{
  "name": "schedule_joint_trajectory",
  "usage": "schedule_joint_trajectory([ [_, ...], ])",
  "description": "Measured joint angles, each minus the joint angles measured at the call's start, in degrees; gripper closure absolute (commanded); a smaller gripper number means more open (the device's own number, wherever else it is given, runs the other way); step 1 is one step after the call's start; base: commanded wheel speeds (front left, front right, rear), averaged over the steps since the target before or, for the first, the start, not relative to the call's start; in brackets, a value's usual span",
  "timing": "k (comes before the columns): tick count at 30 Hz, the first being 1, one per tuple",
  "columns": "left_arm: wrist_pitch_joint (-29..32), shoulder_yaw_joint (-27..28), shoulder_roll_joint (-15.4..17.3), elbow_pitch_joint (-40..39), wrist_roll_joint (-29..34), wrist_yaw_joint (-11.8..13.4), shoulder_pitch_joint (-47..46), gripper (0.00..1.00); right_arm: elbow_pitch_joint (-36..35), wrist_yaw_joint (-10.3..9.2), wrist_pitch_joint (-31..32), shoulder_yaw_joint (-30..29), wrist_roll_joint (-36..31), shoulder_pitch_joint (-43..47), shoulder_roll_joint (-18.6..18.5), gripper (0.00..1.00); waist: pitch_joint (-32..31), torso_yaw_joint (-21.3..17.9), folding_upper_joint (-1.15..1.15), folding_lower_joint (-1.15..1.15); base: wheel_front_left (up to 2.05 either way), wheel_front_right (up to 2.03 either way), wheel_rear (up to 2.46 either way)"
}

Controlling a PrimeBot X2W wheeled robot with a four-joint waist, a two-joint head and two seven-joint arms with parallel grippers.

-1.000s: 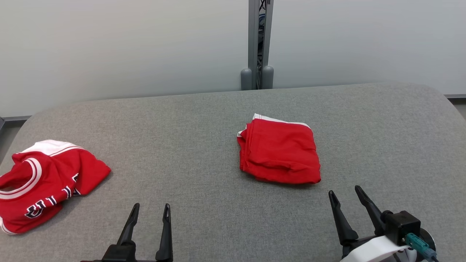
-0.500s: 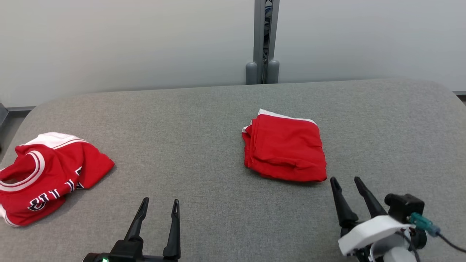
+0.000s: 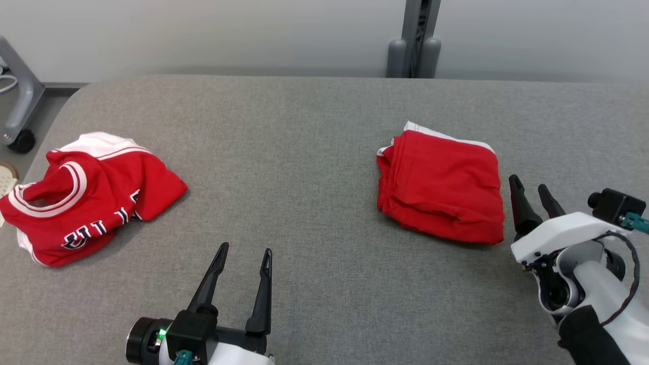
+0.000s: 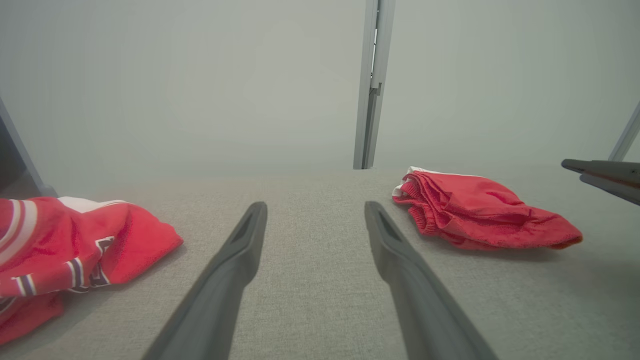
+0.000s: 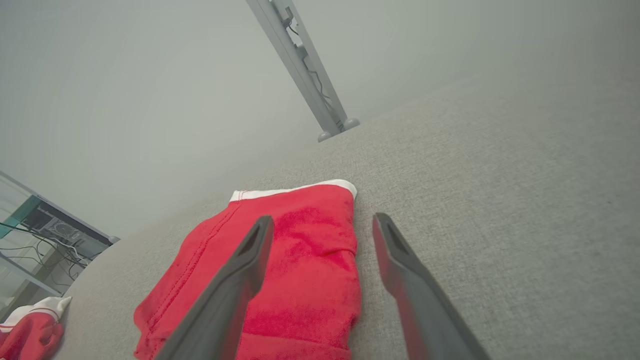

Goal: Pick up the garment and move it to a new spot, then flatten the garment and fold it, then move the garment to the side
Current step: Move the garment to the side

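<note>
A folded red garment (image 3: 441, 187) with a white edge lies right of the middle of the grey padded table (image 3: 304, 152). At the table's left edge sits a crumpled red jersey (image 3: 91, 195) with white trim and dark lettering. My right gripper (image 3: 528, 182) stands open just beside the folded garment's right edge, holding nothing. In the right wrist view its left finger overlaps the folded garment (image 5: 300, 265) and the right gripper (image 5: 322, 219) points along that edge. My left gripper (image 3: 245, 248) is open over bare table near the front, between jersey (image 4: 75, 250) and folded garment (image 4: 480, 212).
A grey metal post (image 3: 413, 38) stands behind the table's far edge against a pale wall. A wheeled stand leg (image 3: 20, 101) is on the floor past the table's left corner. The table's far left corner is rounded.
The head camera has turned and tipped down, so the whole picture shifted. My right gripper has come up from below the folded garment's corner to its right edge. Both grippers stayed open.
</note>
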Motion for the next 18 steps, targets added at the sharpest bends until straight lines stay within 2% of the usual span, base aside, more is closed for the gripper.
schedule_joint_trajectory([
  [6, 0.00, -1.19, 0.00, 0.05, -0.43, 0.40, -2.35, 0.00, 7.06, 0.00, 1.65, 2.61, 2.91, -6.12, -2.07, 0.00, 3.84, 2.24, 0.00, 0.00, 0.00, 0.00, 0.00],
  [10, 0.00, -2.02, 0.00, 0.09, -0.87, 0.44, -3.86, 0.00, 11.39, 0.00, 2.86, 4.38, 5.05, -9.06, -1.76, 0.00, 6.32, 3.69, 0.00, 0.00, 0.00, 0.00, 0.00],
  [17, 0.00, -3.05, 0.00, 0.38, -1.42, 0.93, -4.91, 0.00, 13.40, 0.00, 3.09, 7.83, 6.72, -10.48, -1.30, 0.00, 7.95, 4.79, 0.00, 0.00, 0.00, 0.00, 0.00],
  [18, 0.00, -3.12, -0.01, 0.55, -1.44, 1.00, -5.08, 0.00, 13.83, 0.00, 2.65, 8.89, 6.72, -10.68, -1.43, 0.57, 8.04, 4.89, 0.00, 0.00, 0.00, 0.00, 0.00],
])
